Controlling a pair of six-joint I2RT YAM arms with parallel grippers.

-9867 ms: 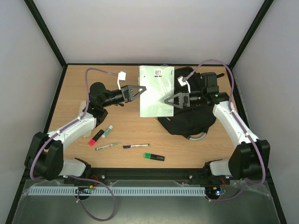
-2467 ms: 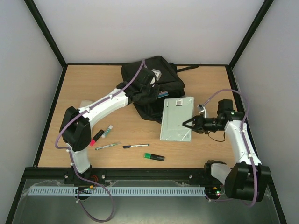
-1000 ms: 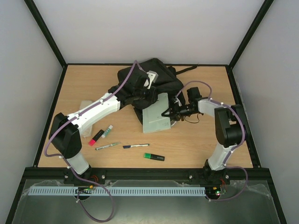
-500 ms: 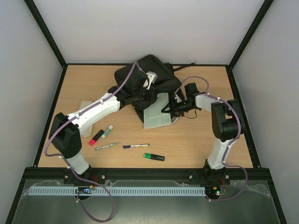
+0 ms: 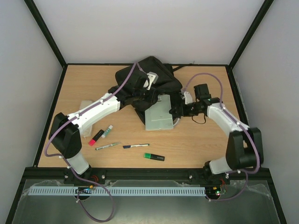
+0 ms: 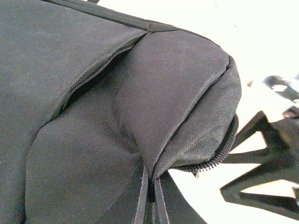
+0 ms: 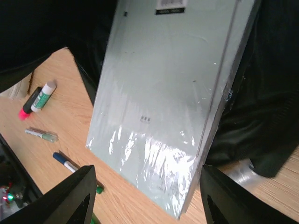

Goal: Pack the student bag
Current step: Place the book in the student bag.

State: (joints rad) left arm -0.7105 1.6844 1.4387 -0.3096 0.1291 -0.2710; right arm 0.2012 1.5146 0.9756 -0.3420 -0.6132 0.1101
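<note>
At the far centre of the wooden table point(image 5: 205, 140) lies the student bag point(image 5: 156, 77), slumped, with one zip parted. The left gripper point(image 5: 141, 95) sits against the bag's opening edge; whether it is clenched cannot be told. The right gripper point(image 5: 176, 110) is released, its fingers point(image 7: 74, 193) spread on either side of a pale green plastic-wrapped notebook point(image 5: 159, 114). The notebook lies tilted, its upper end against the bag's mouth. The pens and markers point(image 5: 136, 146) lie nearer the arms, well apart from the bag.

Wooden table point(image 5: 205, 140), pale green wrapped pad point(image 5: 159, 113), red marker point(image 5: 96, 136), green highlighter point(image 5: 153, 157), blue pen point(image 5: 136, 146), silver pen point(image 5: 107, 146)
</note>
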